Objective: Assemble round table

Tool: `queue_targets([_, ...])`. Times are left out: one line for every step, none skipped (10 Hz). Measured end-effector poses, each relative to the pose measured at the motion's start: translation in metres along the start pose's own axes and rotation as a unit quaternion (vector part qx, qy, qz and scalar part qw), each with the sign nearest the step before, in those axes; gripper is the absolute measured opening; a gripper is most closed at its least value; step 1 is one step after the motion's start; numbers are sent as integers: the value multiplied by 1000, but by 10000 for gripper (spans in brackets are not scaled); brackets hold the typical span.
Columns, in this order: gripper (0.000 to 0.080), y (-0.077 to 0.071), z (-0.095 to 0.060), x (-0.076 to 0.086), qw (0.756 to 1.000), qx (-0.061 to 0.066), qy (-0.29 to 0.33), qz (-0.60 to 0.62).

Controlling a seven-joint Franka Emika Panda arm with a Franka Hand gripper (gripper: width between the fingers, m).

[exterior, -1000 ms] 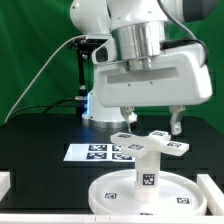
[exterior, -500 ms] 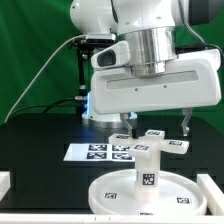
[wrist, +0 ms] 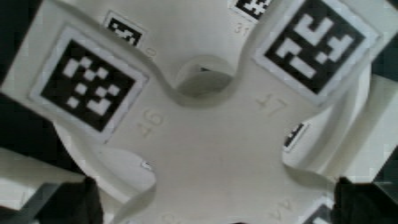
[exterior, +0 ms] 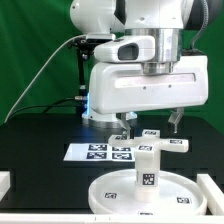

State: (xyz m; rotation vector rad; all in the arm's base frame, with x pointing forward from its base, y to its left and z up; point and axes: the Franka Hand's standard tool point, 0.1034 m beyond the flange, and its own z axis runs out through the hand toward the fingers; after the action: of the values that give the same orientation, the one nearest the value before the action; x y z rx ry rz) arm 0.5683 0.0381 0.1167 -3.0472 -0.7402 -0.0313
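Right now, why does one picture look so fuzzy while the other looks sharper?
In the wrist view the camera sits very close to the cross-shaped foot piece, so its white surface and tag edges go soft and the claw's fingertips are dark blurs. In the exterior view, farther off, the round disc, leg and marker board are evenly lit and fairly crisp, without harsh glare.

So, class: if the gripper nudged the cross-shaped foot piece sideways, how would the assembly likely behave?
The cross-shaped foot piece sits high on the leg, so a push would probably lever the stack. The wide disc lying flat likely resists tipping; it may slide instead. All parts look like stiff plastic, unlikely to flex.
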Motion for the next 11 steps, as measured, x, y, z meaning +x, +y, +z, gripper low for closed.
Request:
queue_targets([648,0,0,0,1000,0,0,-17])
queue_targets([648,0,1,-1,1000,0,-1,-30])
queue_targets([648,0,5,-2,1000,1,-2,-29])
queue_targets([648,0,10,-5,1000,1,-5,-28])
queue_targets([648,0,14,-6,1000,2,-8,-26])
queue_targets([648,-1,16,-6,1000,3,-10,-14])
queue_targets([648,-1,17,-6,1000,3,-10,-12])
queue_targets([529,-1,17,-6,1000,2,-10,-3])
queue_targets([437,-1,17,-6,1000,2,-10,-3])
queue_targets([437,-1,17,-6,999,3,-10,38])
queue_targets([437,-1,17,-6,998,3,-10,62])
